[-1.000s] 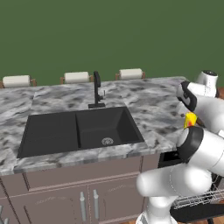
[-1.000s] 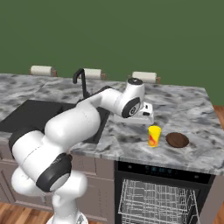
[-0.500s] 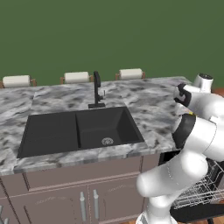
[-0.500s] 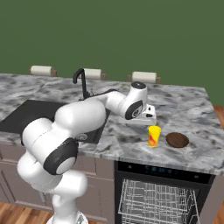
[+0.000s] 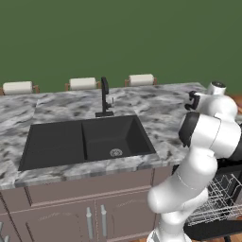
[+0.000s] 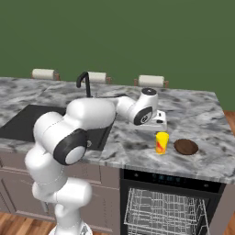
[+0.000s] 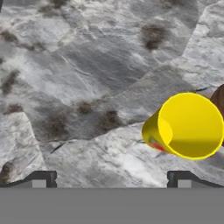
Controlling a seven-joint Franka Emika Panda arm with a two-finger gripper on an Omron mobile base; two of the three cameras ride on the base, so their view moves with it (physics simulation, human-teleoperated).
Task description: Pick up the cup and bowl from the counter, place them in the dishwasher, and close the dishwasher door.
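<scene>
**Approach to the cup: line up before descending**

We have the gripper point(image 7: 111, 177) spread wide and empty, hanging above the counter point(image 6: 137, 142). The cup point(image 6: 161, 142) stands upright near the counter's front edge, above the dishwasher point(image 6: 167, 206); the bowl point(image 6: 186, 146) sits just beside it, apart as far as we can judge. In the hand view the cup point(image 7: 186, 127) lies off to the right of the fingertips point(image 7: 41, 178), not between them. We should centre the hand over the cup first, then lower with one finger each side. The gap on the bowl side looks tight, so watch that finger. The dishwasher door appears open, rack exposed.
</scene>
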